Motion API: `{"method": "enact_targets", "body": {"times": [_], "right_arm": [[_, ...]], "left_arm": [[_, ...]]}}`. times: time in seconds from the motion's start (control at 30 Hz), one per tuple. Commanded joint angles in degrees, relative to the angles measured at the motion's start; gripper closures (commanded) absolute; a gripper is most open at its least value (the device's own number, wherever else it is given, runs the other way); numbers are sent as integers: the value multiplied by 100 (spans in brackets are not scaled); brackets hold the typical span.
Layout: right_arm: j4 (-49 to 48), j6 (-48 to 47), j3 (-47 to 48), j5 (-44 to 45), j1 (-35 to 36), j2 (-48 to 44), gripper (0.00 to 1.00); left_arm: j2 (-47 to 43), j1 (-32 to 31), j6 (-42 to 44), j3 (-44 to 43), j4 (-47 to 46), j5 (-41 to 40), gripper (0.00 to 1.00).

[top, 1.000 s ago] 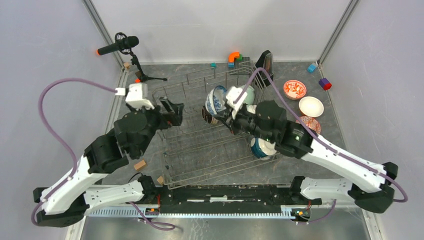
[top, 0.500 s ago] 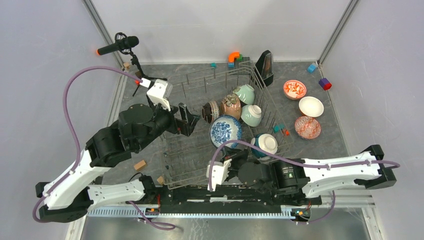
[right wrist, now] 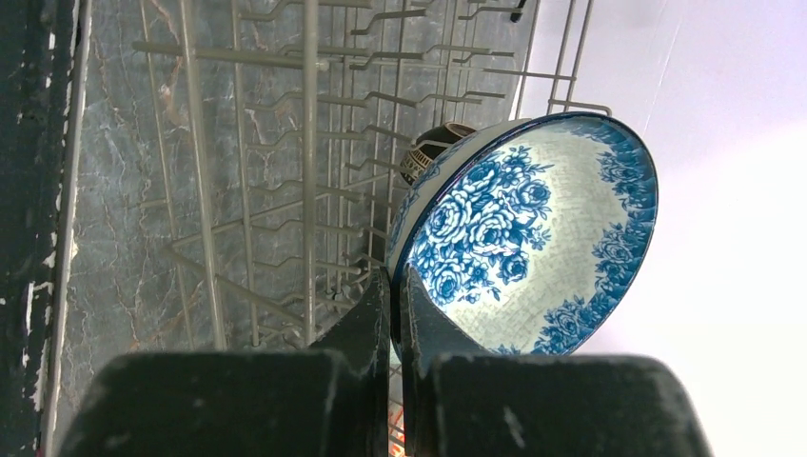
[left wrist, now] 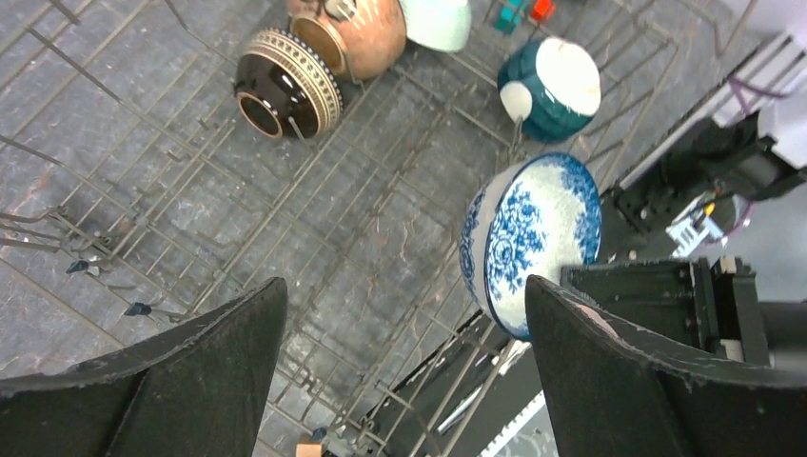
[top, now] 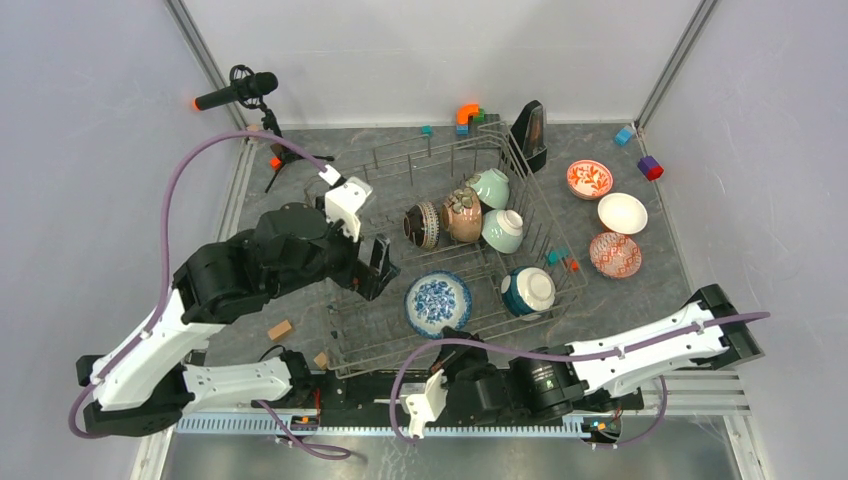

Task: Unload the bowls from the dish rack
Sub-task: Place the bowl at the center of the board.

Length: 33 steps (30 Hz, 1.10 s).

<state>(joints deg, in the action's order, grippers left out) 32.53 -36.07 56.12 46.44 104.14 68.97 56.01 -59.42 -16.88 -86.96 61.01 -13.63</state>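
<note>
The blue-white bowl is inside the dish rack, close to the rack's front side. It is held with the flowered inside turned mostly upward. The right gripper holds it by the rim: the two fingers are pressed together with only the thin rim between them. I cannot tell if the bowl touches the rack wires. From above, this gripper is mostly hidden under its own arm and the purple cable. The left gripper hangs over the rack's left half, jaws spread wide, nothing between them. The teal bowl is in the rack's right front corner. Toward the rack's back are the dark striped bowl, the tan bowl and two mint green bowls, partly overlapping. Outside the rack, on its right, sit the red-floral bowl, the white bowl and the red-lattice bowl.
</note>
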Motion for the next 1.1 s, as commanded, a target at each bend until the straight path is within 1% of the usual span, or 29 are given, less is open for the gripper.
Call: {"method": "enact_targets", "body": {"times": [0.0, 0.17, 0.27, 0.37, 0.47, 0.63, 0.77, 0.93, 1.07], "right_arm": [[41, -32, 248, 219, 119, 24, 100], [-79, -41, 111, 229, 209, 167, 100], [-156, -79, 119, 188, 205, 251, 100], [-227, -62, 119, 110, 208, 287, 100], [-314, 0, 94, 22, 216, 284, 100], [-423, 85, 40, -32, 270, 314, 100], [-502, 81, 22, -48, 282, 360, 100], [-614, 83, 5, -93, 287, 424, 100], [-666, 81, -13, -60, 286, 465, 100]], "left_arm": [[-7, -158, 484, 246, 323, 364, 0], [209, -601, 314, 421, 329, 197, 0], [432, -918, 292, 425, 323, -124, 1], [648, -1048, 305, 425, 323, -296, 3], [835, -1112, 365, 450, 327, -466, 8], [1059, -1123, 413, 573, 347, -794, 20], [1315, -1117, 388, 520, 471, -808, 32], [1404, -1117, 345, 651, 508, -843, 40], [1412, -1120, 298, 745, 514, -795, 50]]}}
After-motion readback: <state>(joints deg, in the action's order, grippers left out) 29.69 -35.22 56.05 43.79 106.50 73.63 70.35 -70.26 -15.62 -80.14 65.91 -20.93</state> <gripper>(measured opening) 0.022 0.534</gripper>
